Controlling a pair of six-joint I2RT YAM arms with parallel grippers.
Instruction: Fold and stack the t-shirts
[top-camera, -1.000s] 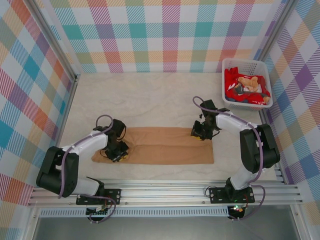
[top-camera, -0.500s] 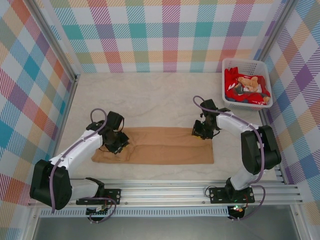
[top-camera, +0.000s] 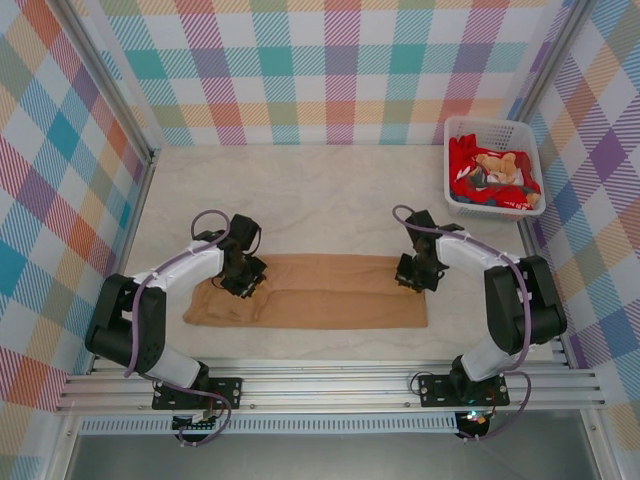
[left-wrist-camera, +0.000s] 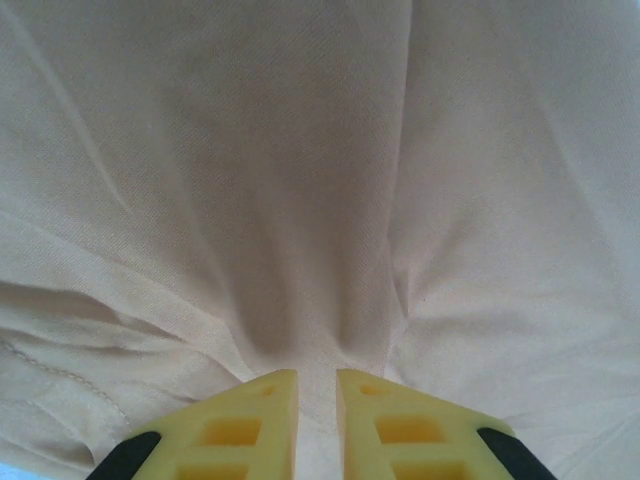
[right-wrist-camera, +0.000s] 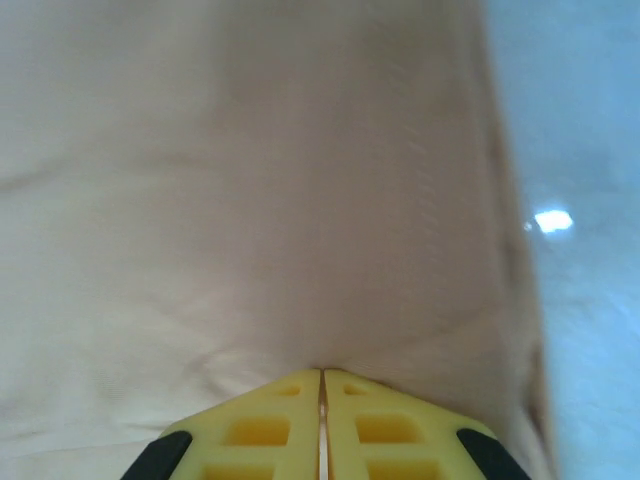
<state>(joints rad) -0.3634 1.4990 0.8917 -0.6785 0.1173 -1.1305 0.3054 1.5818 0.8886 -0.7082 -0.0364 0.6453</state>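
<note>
The left pincer is part open over the tan t-shirt, about midway between its far and near edges, toward the left end. The right pincer is closed on cloth by the far right corner. The shirt lies in a long folded strip across the near middle of the surface.

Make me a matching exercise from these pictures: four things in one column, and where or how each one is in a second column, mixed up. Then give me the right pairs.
Column one
1. tan t-shirt
2. white basket
3. left end effector
4. right end effector

Column two
A. at the far right, with red cloth inside
B. pinching the shirt near its right end
C. part open over the shirt toward its left end
D. lying flat as a long strip

Pairs: 1-D, 2-A, 3-C, 4-B
</note>
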